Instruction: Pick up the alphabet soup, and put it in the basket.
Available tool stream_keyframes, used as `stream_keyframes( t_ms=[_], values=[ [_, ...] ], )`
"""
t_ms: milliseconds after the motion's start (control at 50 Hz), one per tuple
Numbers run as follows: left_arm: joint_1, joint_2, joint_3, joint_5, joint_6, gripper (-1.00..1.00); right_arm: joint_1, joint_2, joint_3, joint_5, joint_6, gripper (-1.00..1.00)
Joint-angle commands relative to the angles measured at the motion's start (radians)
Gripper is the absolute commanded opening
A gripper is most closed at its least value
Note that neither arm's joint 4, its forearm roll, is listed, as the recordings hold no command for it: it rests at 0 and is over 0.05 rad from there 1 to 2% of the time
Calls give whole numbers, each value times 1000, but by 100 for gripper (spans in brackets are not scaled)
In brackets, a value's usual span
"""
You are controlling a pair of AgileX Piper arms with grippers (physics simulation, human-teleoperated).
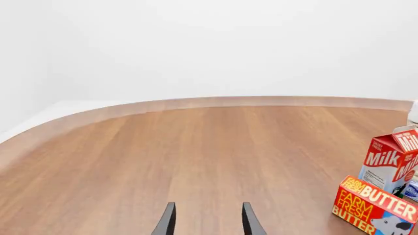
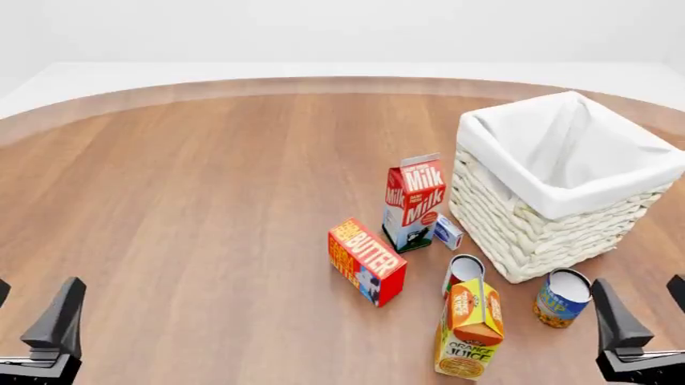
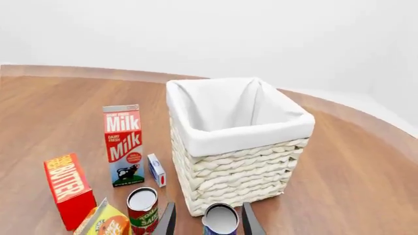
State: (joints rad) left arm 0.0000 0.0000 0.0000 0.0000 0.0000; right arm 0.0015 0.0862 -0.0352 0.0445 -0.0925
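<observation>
The alphabet soup (image 2: 561, 297) is a small can with a blue and yellow label and a pale top. It stands upright on the table just in front of the basket (image 2: 532, 231), a large white wicker basket with a white cloth lining. My right gripper (image 2: 646, 308) is open and empty, low at the front right, just right of the can. In the right wrist view the can (image 3: 220, 220) shows between the open fingers of the right gripper (image 3: 209, 221), ahead of them, with the basket (image 3: 242, 177) behind it. My left gripper (image 2: 30, 310) is open and empty at the front left, far from both.
A red-labelled can (image 2: 464, 273) and an orange juice carton (image 2: 469, 329) stand left of the soup. A milk carton (image 2: 413, 200), a small white box (image 2: 447, 233) and a butter box (image 2: 366, 261) stand near the table's middle. The left wrist view shows bare wood, milk (image 1: 392, 164) and butter (image 1: 372, 205).
</observation>
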Motion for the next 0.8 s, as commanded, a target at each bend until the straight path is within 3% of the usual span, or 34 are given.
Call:
stream_keyframes(
  t_ms=[20,280,360,800],
  values=[
    [0,0,0,0,0,100,-15,84,1,-23,-35,100],
    [0,0,0,0,0,100,-21,126,10,-48,-47,100],
    [0,0,0,0,0,100,-41,206,30,-113,-58,100],
    [0,0,0,0,0,100,-64,396,35,-257,-63,100]
  ],
)
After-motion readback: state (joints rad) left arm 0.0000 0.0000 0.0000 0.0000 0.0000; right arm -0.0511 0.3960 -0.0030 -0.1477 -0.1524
